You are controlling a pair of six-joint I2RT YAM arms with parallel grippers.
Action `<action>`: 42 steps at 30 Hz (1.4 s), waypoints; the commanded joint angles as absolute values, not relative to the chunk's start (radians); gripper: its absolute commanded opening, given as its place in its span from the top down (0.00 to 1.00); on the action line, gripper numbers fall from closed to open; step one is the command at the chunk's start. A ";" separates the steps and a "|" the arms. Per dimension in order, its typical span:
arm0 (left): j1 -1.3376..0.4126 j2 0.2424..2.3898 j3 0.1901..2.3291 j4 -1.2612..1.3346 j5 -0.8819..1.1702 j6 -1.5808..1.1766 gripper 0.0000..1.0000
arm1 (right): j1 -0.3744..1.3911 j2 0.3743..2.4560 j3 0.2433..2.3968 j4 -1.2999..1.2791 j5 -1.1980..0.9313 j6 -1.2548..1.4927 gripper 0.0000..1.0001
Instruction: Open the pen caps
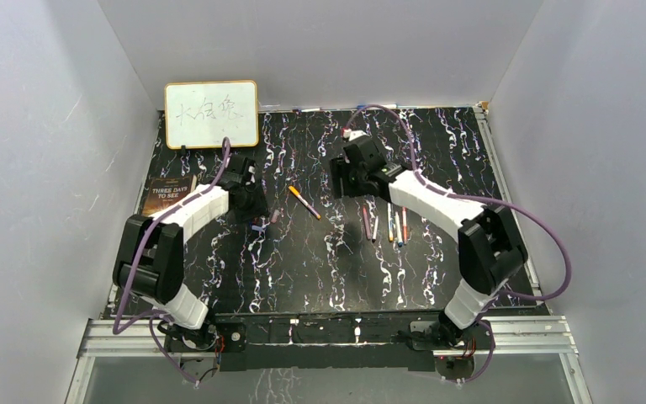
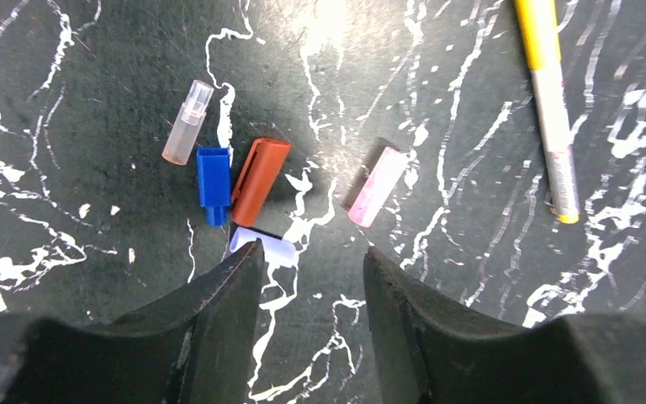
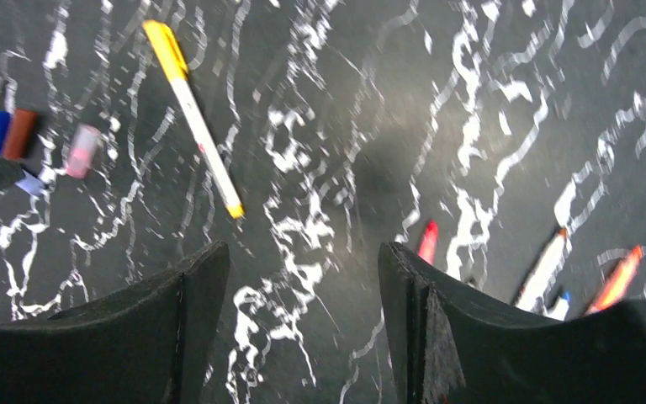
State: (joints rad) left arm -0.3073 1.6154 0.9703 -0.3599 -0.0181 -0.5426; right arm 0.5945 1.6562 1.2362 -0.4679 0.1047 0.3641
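Note:
Several loose pen caps lie on the black marbled table: a clear one (image 2: 187,122), a blue one (image 2: 213,181), an orange-red one (image 2: 261,178), a pink one (image 2: 377,185), and a pale lilac one (image 2: 271,247) partly hidden under my left finger. My left gripper (image 2: 313,252) hovers just short of them, open and holding nothing. A white pen with a yellow cap (image 3: 193,118) lies between the arms. My right gripper (image 3: 303,252) is open and holds nothing, over bare table. Uncapped pens (image 3: 427,242) lie to its right. The top view shows both grippers, left (image 1: 252,206) and right (image 1: 349,181).
A row of pens (image 1: 384,223) lies right of centre. A small whiteboard (image 1: 211,114) leans at the back left, with a book (image 1: 166,196) in front of it beside the left arm. Grey walls close in the table on three sides.

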 commanded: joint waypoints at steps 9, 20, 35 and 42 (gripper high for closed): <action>-0.311 1.330 1.054 -0.520 -0.001 -0.568 0.17 | 0.640 1.985 1.492 -0.446 -0.056 0.244 0.45; -0.310 1.194 0.990 -0.553 0.043 -0.603 0.02 | 0.724 2.099 1.596 -0.420 -0.028 0.224 0.44; -0.311 1.125 0.940 -0.556 0.082 -0.628 0.02 | 0.761 2.239 1.730 -0.571 0.149 0.242 0.66; -0.310 1.118 0.900 -0.502 0.151 -0.653 0.02 | 0.762 2.179 1.604 -0.548 0.107 0.241 1.00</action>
State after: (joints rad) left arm -0.3080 1.1500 0.9230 -0.5430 0.0746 -0.6304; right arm 0.7635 2.2158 1.7008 -0.5125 0.1257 0.2398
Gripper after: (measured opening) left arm 0.983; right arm 0.056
